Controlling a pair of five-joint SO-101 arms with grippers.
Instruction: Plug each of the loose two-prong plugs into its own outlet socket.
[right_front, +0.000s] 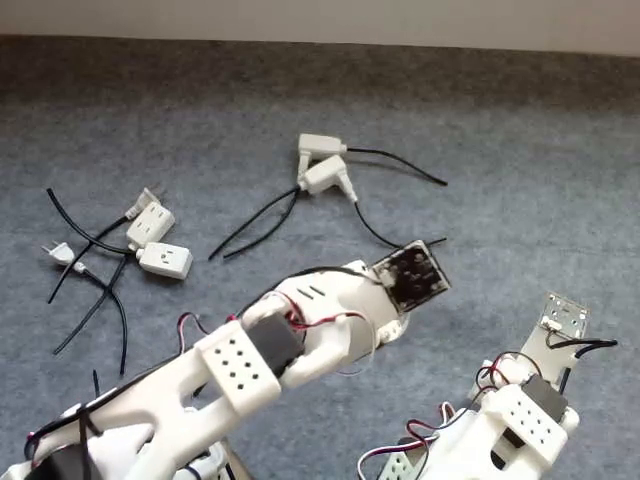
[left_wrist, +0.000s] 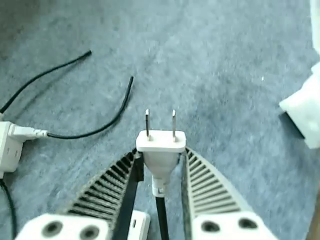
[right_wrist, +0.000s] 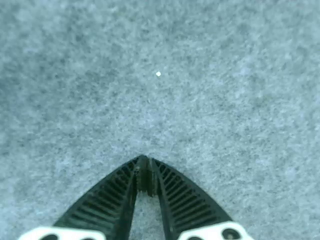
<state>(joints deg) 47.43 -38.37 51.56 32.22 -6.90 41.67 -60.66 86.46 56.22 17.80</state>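
Note:
A white two-prong plug (left_wrist: 161, 141) is held in my left gripper (left_wrist: 160, 156), which is shut on its body; the prongs point away over the carpet and its black cord runs back between the fingers. In the high view the left arm (right_front: 330, 320) reaches to mid-table. A white socket (left_wrist: 7, 149) with a corded plug in it lies off to one side. My right gripper (right_wrist: 144, 172) is shut with nothing in it, low over bare carpet. Two white sockets (right_front: 158, 243) lie at the left, with a loose plug (right_front: 62, 253) beside them.
A white plug-and-socket pair (right_front: 322, 162) with black cords lies at the back centre. Loose black cords (right_front: 95, 290) trail around the left sockets. The right arm (right_front: 520, 410) sits at the near right edge. Grey carpet (right_front: 530, 150) covers the table.

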